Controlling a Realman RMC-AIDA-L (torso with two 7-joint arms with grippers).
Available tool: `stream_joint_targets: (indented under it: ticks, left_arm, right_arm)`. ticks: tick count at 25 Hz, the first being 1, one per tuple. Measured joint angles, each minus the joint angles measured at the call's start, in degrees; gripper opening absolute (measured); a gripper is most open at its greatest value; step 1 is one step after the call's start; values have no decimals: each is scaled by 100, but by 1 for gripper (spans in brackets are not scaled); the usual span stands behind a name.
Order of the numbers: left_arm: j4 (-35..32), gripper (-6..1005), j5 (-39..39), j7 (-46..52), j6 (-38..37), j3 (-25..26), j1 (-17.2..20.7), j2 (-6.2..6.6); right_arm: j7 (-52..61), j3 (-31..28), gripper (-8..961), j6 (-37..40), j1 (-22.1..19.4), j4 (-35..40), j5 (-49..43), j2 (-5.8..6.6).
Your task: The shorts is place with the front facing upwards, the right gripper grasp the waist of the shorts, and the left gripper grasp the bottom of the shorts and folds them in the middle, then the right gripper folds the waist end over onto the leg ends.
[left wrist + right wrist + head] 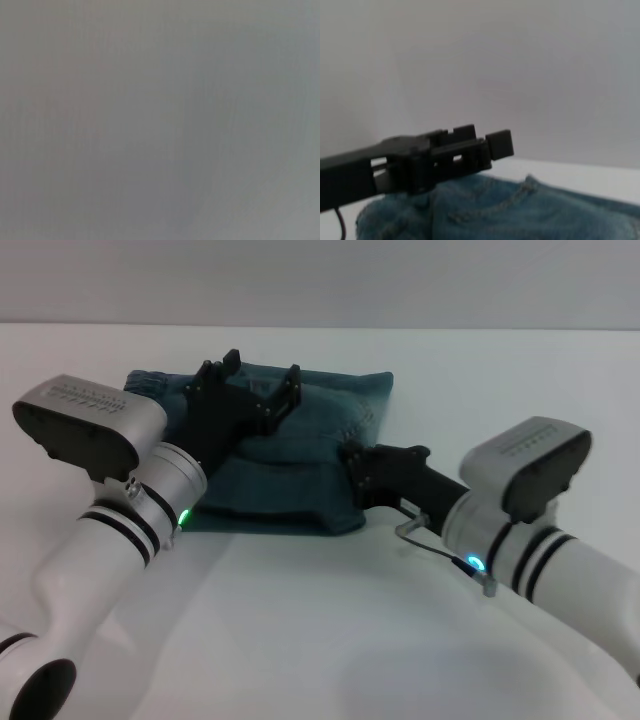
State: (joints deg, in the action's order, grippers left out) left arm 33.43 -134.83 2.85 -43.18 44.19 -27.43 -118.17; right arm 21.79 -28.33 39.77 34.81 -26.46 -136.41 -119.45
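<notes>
Head view: the shorts (300,455) lie upper centre on the white counter (330,640) as a compact folded block; both folds look done.

The left gripper (262,380) hovers above them, prongs spread, empty.

The right gripper (352,472) sits at the block's right edge; grip unclear.

Left wrist view: blank grey.

Right wrist view: denim at bottom, with a dark gripper (485,145) over it.

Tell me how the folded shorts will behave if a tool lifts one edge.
The shorts lie in soft layers with rumpled edges, so they would probably droop and unfold. The denim looks thick, so likely fairly heavy for cloth. Its rough weave suggests little slipping on the table.
</notes>
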Motion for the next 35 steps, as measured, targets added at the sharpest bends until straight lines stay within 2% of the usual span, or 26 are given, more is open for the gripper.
stream_joint_targets:
  ticks: [6, 11, 16, 18, 20, 27, 32, 35]
  left_arm:
    - [-59, 810, -13, -139, -213, 325, 145, 2]
    - [-232, 810, -11, -264, -298, 719, 237, -5]
    - [-714, 810, 22, -506, -638, 921, 216, -31]
    - [-788, 810, 39, -524, -745, 930, 224, -33]
    - [-966, 810, 44, -527, -1199, 931, 325, -37]
    - [-1261, 810, 59, -464, -1265, 1099, 373, -37]
    - [-1325, 810, 69, -457, -1279, 1133, 400, -46]
    - [-1330, 810, 70, -456, -1306, 1151, 436, -43]
  right_arm:
    - [-179, -632, 120, 1138, -648, 336, 8, 84]
    - [-774, -1091, 132, 2063, -1025, 700, 41, 61]
    - [-1725, -1896, 144, 2971, -1607, 681, 147, 11]
    - [-1782, -2133, 149, 3149, -1775, 648, 364, 33]
    - [-1718, -2275, 154, 3263, -1895, 676, 620, 55]
    - [-1683, -2428, 171, 3674, -2110, 980, 905, 30]
    - [-1712, -2414, 395, 3781, -2179, 996, 910, 12]
    - [-1732, -2382, 458, 3817, -2192, 1027, 912, 6]
